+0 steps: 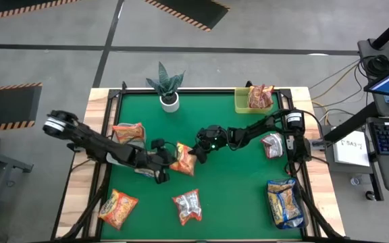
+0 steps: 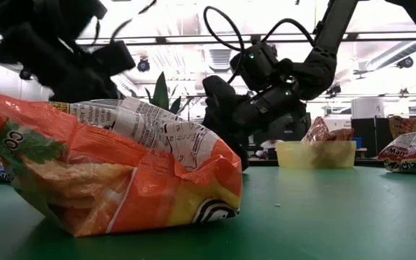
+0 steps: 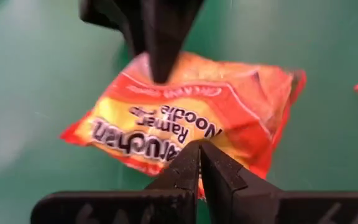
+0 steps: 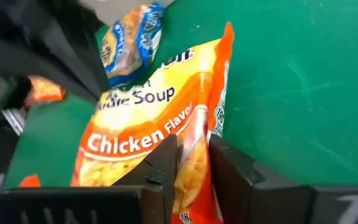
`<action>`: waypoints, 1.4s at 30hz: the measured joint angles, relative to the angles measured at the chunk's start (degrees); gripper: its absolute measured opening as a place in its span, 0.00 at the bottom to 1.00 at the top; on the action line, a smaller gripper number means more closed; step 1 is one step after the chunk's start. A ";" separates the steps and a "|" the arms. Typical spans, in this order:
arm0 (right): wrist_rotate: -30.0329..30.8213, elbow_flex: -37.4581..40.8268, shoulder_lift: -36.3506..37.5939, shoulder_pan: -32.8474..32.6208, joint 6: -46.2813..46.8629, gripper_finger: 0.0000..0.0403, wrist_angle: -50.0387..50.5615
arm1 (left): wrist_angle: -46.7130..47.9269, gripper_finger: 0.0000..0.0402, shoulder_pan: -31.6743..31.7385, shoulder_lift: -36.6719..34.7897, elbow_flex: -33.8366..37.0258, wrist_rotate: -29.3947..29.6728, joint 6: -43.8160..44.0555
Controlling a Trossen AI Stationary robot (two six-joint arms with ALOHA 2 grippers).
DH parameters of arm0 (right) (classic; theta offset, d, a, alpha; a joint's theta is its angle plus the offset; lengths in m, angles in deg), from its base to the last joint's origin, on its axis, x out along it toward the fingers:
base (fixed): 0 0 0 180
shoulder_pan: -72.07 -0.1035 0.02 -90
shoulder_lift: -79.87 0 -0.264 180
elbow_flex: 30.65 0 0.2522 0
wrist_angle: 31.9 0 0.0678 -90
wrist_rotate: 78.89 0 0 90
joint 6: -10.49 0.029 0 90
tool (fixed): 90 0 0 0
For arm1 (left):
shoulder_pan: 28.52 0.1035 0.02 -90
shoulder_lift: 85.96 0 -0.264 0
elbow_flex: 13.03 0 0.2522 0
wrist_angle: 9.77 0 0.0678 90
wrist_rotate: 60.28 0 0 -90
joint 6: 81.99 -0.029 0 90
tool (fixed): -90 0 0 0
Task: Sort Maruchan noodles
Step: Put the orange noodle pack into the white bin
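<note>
A crumpled orange-and-yellow crinkly plastic ramen packet, chicken flavour by its print, is hidden behind another packet in the low view, one end resting on the green table mat at mid-table. Both arms meet over it. The right gripper has its two dark fingers closed narrowly on the packet's edge, the plastic pinched between them. The left gripper, just beside the same packet on its other side, shows its fingers pressed together with nothing visibly between them.

The step in hand looks like a pick or a handover of this one packet, with sorting under way: a red-silver packet lies in the lime-green square tray at the far edge, an orange one in a grey tray at left and a yellow-and-blue packet in a dark tray near the front right corner, while others lie scattered. Next, the right arm would probably need to lift clear of the left arm and carry the packet to its group without the thin edge slipping.
</note>
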 joint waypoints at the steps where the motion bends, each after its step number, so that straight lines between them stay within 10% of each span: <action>1: 0.24 0.19 0.32 -0.15 -0.82 0.18 0.06 | 1.38 0.00 0.00 -2.00 0.00 0.03 -0.08; 13: 6.21 0.69 1.71 -3.55 -11.90 0.04 -3.99 | 1.94 0.04 0.88 -15.37 4.13 -1.46 14.03; 30: 9.48 0.67 2.51 -7.46 -23.50 0.02 -6.76 | -17.93 0.76 1.18 -15.04 15.72 5.75 28.78; 42: 10.59 0.67 2.62 -9.88 -29.71 0.02 -9.27 | -29.48 0.81 1.16 -3.98 15.26 2.49 26.43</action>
